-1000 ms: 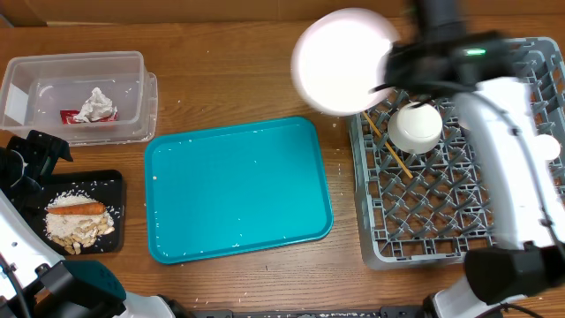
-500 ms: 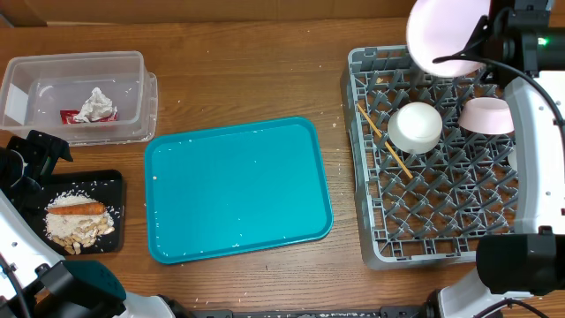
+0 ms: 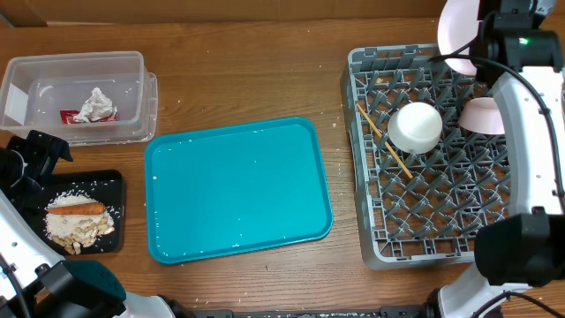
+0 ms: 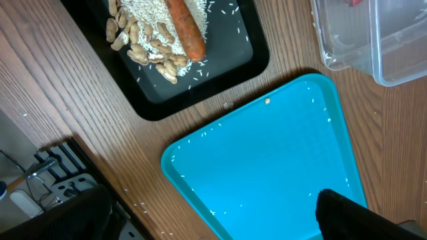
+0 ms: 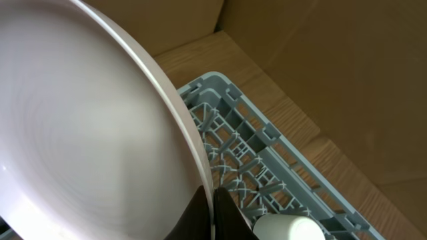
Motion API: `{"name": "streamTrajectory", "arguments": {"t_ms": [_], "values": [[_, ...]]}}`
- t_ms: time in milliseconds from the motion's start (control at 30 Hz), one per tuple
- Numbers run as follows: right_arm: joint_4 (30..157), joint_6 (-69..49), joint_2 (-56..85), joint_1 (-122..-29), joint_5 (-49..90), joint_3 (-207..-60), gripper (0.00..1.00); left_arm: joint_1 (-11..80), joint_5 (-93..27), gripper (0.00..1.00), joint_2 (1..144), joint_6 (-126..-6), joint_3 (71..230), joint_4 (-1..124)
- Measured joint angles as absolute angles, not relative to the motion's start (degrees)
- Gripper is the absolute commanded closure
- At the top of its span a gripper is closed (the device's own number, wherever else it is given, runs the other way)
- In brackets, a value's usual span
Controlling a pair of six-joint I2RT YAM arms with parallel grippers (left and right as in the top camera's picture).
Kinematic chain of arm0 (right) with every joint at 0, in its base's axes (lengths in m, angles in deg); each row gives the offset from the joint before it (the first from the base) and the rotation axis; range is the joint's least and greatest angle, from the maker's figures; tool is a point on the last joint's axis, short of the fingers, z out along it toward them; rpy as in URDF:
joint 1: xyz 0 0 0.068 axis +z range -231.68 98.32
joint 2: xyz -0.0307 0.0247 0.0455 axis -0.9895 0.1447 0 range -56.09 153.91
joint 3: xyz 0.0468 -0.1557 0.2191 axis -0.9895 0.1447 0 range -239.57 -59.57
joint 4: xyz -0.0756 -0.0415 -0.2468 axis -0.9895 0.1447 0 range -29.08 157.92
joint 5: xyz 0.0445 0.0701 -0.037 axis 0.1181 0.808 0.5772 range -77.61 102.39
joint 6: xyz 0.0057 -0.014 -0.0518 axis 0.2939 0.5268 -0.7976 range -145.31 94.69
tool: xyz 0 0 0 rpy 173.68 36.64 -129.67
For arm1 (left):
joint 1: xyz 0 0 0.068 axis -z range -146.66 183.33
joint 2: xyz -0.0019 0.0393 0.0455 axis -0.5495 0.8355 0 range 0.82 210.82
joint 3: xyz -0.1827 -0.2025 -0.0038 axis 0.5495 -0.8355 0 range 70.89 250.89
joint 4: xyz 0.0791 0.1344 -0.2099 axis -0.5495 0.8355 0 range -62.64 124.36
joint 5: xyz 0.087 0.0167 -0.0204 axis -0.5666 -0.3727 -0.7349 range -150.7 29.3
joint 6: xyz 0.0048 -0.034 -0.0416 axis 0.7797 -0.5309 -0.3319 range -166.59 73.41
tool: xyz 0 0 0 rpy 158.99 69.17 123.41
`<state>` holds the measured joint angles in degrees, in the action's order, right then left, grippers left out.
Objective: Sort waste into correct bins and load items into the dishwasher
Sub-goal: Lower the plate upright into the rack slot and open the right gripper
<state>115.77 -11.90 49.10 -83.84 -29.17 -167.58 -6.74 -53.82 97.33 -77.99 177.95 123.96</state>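
1. Closest to the robot on the left, the black tray (image 3: pixel 113 187) lies flat on the surface (image 3: pixel 265 79). It carries the carrot (image 3: pixel 75 208), which rests on the rice and food scraps (image 3: pixel 75 230).
2. Just beyond that tray, the left tool (image 3: pixel 42 150) hangs between it and the clear tub, its fingers spread wide apart.
3. The teal tray (image 3: pixel 238 190) fills the middle of the surface, between the two bins and the dish rack, with only a few stray grains on it.
4. The dish rack (image 3: pixel 424 225) sits at the right. In its far half the white bowl (image 3: pixel 415 127) stands mouth down. The chopsticks (image 3: pixel 384 140) slant across the grid just left of that bowl, and the pink bowl (image 3: pixel 484 115) lies to its right. The white right arm (image 3: pixel 530 150) crosses the rack's right side and hides part of the pink bowl.
5. At the far left, the clear tub (image 3: pixel 79 57) holds the foil ball (image 3: pixel 94 104) with the red wrapper (image 3: pixel 67 116) just beside it.
6. Farthest off, the plate (image 3: pixel 459 31) is tipped steeply on edge over the middle of the rack's far edge. The right tool (image 5: pixel 212 210) is pressed onto the plate's rim, pinching it from the right. Whether the plate touches the rack cannot be told.
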Motion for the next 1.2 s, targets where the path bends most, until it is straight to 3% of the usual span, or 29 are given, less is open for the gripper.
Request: {"name": "streamTrajectory", "arguments": {"t_ms": [1200], "values": [[121.6, -12.1, 57.2, -80.7, -31.0, -166.6, 0.96, -6.7, -53.8, 0.0, 97.3, -78.0, 178.0, 124.0]]}}
